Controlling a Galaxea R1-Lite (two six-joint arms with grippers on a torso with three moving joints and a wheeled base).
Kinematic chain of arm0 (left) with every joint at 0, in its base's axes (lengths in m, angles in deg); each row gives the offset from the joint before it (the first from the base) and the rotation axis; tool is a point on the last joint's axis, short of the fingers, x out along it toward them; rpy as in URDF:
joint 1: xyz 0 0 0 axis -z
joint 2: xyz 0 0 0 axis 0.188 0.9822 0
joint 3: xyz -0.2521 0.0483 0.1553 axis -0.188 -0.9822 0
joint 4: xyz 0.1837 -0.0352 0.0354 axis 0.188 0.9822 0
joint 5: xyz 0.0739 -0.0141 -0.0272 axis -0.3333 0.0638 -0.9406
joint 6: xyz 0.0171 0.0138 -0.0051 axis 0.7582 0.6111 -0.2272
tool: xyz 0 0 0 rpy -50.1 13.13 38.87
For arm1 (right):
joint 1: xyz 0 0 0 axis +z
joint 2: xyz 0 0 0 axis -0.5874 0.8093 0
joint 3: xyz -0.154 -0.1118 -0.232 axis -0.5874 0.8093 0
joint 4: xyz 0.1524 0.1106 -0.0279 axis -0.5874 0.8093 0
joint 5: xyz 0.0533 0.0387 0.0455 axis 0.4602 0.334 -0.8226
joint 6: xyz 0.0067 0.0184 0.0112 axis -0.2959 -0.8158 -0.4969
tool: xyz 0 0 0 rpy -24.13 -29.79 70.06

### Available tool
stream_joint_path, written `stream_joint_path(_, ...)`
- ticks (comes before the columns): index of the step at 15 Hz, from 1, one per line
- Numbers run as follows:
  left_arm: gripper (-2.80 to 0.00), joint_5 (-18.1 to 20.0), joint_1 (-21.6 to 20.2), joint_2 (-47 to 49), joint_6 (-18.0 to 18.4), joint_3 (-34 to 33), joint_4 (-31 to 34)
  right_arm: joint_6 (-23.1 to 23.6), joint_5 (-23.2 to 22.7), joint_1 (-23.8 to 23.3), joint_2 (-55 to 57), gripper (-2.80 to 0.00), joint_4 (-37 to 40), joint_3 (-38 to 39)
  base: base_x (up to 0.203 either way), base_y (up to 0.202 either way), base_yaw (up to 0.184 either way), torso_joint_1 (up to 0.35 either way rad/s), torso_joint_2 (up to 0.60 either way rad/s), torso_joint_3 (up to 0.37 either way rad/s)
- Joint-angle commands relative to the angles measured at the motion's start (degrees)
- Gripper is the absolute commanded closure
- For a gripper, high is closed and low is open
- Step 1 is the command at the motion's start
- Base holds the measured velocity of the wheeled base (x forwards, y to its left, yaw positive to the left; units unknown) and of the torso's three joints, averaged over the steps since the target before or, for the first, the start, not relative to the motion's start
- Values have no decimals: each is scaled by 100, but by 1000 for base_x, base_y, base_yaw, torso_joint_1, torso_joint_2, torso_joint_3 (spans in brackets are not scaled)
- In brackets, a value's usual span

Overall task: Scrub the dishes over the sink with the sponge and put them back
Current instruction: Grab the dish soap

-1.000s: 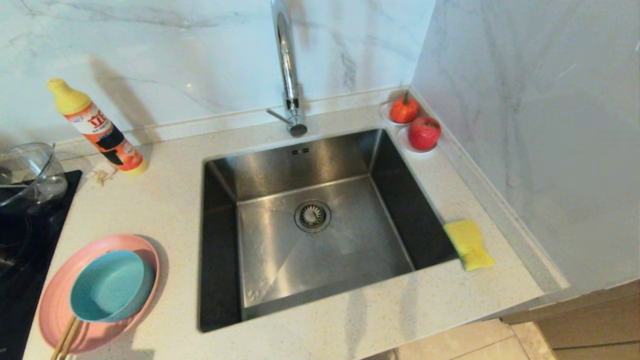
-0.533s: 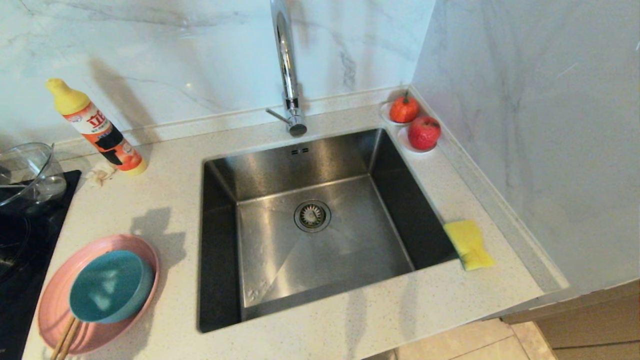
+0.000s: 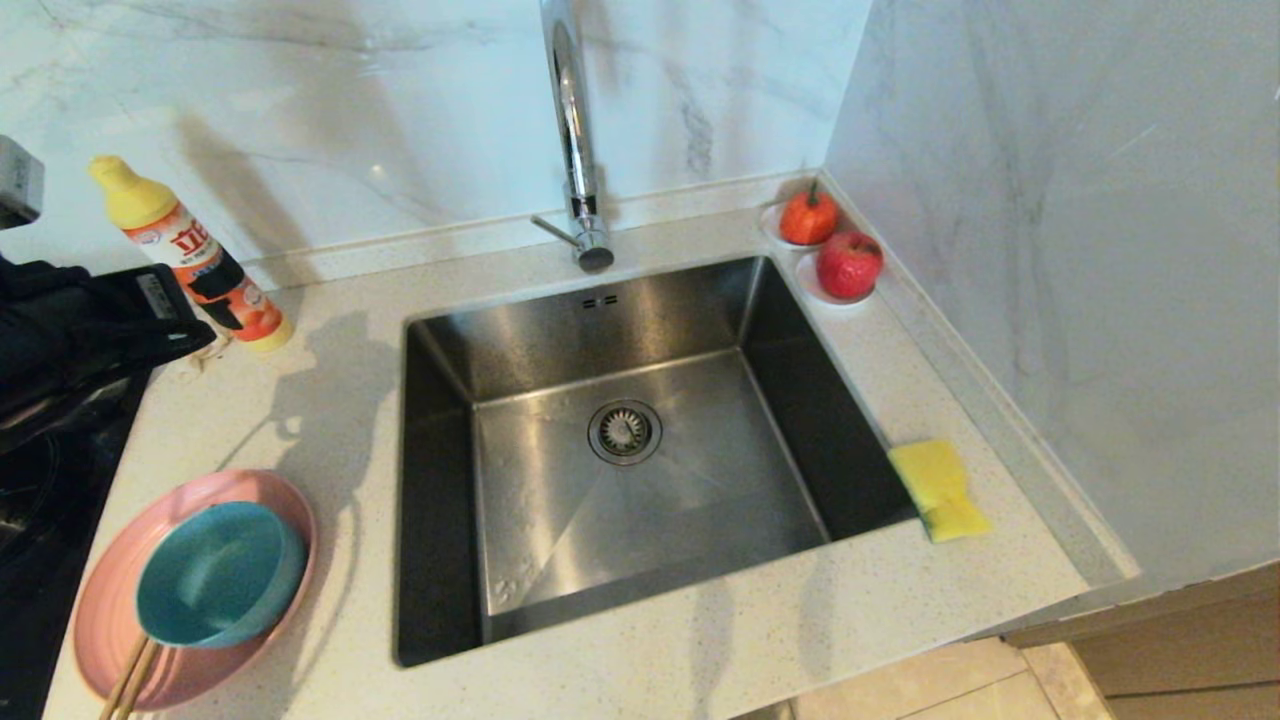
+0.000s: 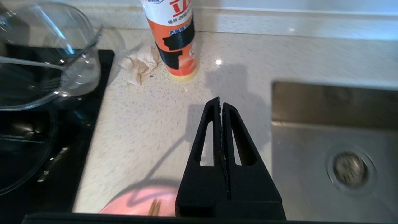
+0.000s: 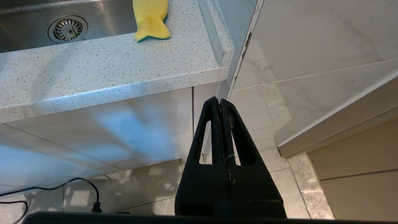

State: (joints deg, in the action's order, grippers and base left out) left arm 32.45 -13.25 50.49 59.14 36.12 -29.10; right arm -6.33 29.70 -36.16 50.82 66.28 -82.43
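The teal bowl (image 3: 215,575) sits inside the pink plate (image 3: 110,620) on the counter, left of the sink (image 3: 560,330). On the counter at the sink's right rim lies the yellow sponge (image 3: 938,490), green layer down (image 5: 151,18). My left gripper (image 4: 221,102) is shut and empty; it hovers over the counter between the plate (image 4: 136,202) and the detergent bottle (image 4: 175,37). In the head view the left arm (image 3: 90,320) shows at the left edge. My right gripper (image 5: 220,100) is shut, empty and parked higher than the counter, just out past its front edge.
A tall chrome tap (image 3: 572,130) stands behind the sink. Chopsticks (image 3: 130,680) rest on the plate. A glass bowl (image 4: 46,62) sits on a black hob (image 3: 40,480), with crumpled tissue (image 4: 140,63) beside the bottle (image 3: 190,255). Two red fruits (image 3: 848,265) sit in the back right corner.
My left arm has swung into the head view from the left, above the hob, and now hides the glass bowl. Its shadow has crossed the counter. Dishes and sponge have not moved.
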Motion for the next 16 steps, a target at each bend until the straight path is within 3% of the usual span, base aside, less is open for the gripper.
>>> stream_joint_path(1, 0, -176, -21, 858, -179, 388, -61, 0, 2, 1, -1, 0, -2, 0, 0, 0, 0, 0, 0, 0)
stream_joint_path(2, -203, -256, -42, 1048, -218, 526, -75, 0, 2, 1, -1, 0, -2, 0, 0, 0, 0, 0, 0, 0)
stream_joint_path(3, -280, -303, -65, 1225, -232, 658, -82, 0, 2, 1, -1, 0, -2, 0, 0, 0, 0, 0, 0, 0)
stream_joint_path(7, -280, -311, -251, 1748, -427, 1013, -148, 0, 2, 1, -1, 0, -2, 0, 0, 0, 0, 0, 0, 0)
stream_joint_path(11, -280, -295, -407, 2266, -382, 1123, -1105, 0, 2, 1, -1, 0, -2, 0, 0, 0, 0, 0, 0, 0)
stream_joint_path(16, -280, -286, -689, 2721, -373, 1424, -1388, 0, 2, 1, -1, 0, -2, 0, 0, 0, 0, 0, 0, 0)
